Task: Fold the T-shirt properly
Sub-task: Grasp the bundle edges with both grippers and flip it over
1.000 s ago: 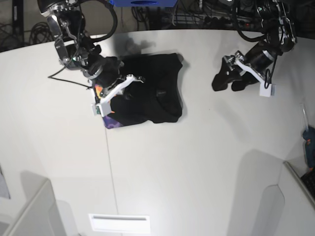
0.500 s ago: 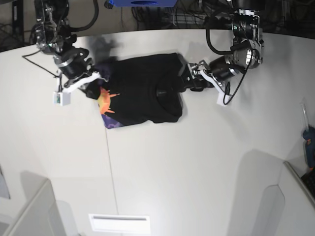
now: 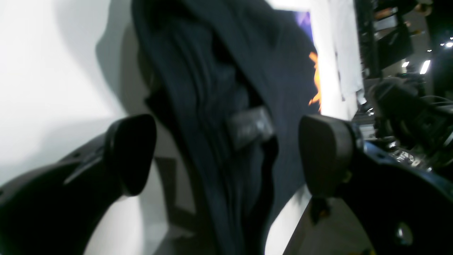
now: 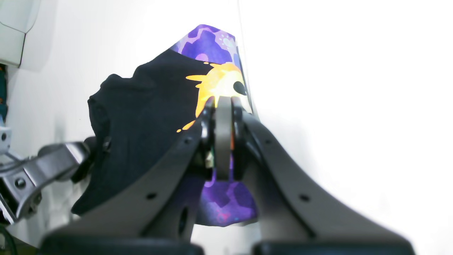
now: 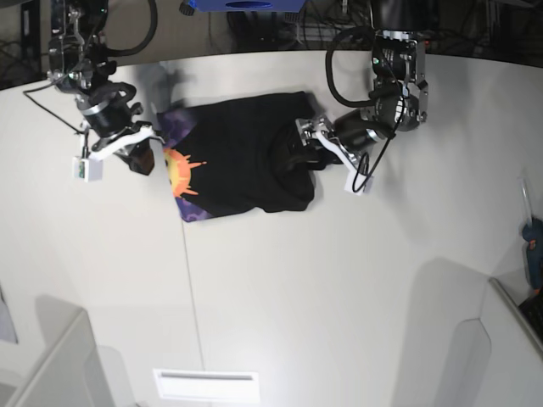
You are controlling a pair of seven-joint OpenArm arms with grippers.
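The black T-shirt [image 5: 242, 161] lies folded on the white table [image 5: 339, 280], with its orange-yellow sun print [image 5: 180, 170] and purple patch showing at its left edge. My right gripper [image 5: 140, 158] is at that left edge. In the right wrist view it [image 4: 223, 106] is shut and empty above the printed cloth [image 4: 219, 83]. My left gripper [image 5: 299, 157] is over the shirt's right side by the collar. In the left wrist view it [image 3: 226, 156] is open, with the shirt's dark folds [image 3: 212, 88] and a grey label [image 3: 251, 125] between the jaws.
A table seam [image 5: 192, 288] runs down from the shirt. A white slotted panel [image 5: 206, 383] sits at the front edge. Grey bins stand at the front left [image 5: 51, 365] and front right [image 5: 509, 348]. Cables and a blue box [image 5: 246, 4] line the back.
My right gripper has moved left, bringing more of the printed edge into view. My left gripper has moved left from the shirt's right border onto the collar area.
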